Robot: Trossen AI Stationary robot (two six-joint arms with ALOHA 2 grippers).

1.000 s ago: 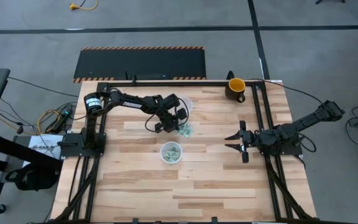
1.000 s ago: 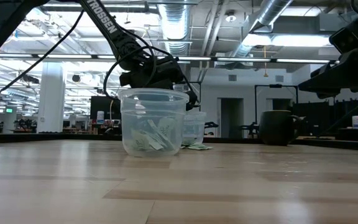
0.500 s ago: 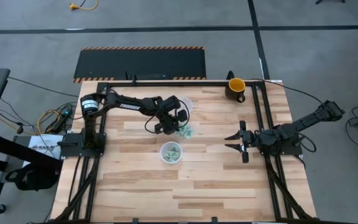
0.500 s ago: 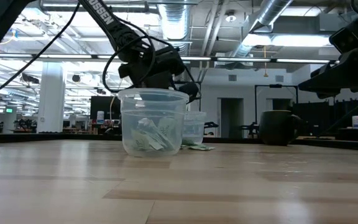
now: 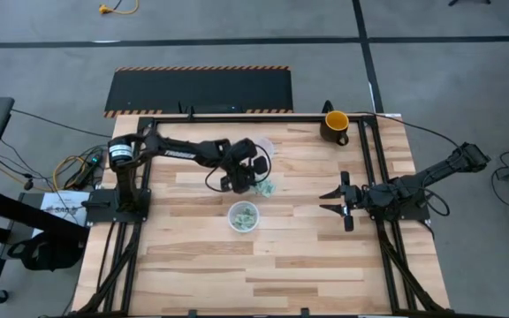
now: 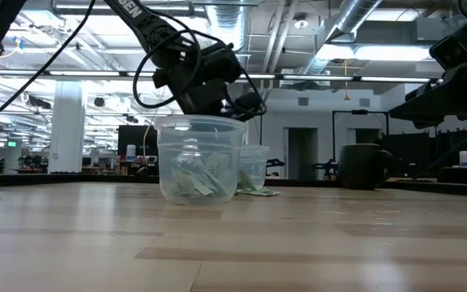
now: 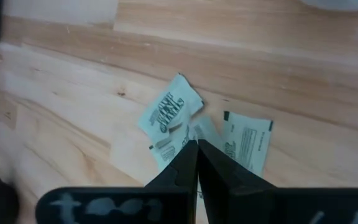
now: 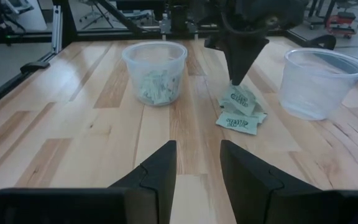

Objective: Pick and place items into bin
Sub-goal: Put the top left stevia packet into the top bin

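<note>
**Left gripper pinched shut above loose packets**

The left gripper [image 7: 197,163] hangs over a small heap of pale green packets [image 7: 169,116] on the wooden table [image 5: 307,256], its two fingers pressed together tip to tip. In the left wrist view the closed tips sit over the edge of the pile; whether a packet is pinched between them cannot be told. Seen from the right wrist, the gripper points down at a slant, its tip just above the packets [image 8: 239,107], which lie directly under the jaws. A clear cup [image 5: 243,216] already holding more packets stands near, to one side of the jaws; an empty cup [image 8: 321,81] stands on the other side. A yellow-and-dark mug [image 5: 334,124] sits well apart at the table's far edge. The right gripper [image 5: 333,200] waits at the table's right side, well away from the packets, its fingers [image 8: 156,171] spread apart with nothing between them.
</note>
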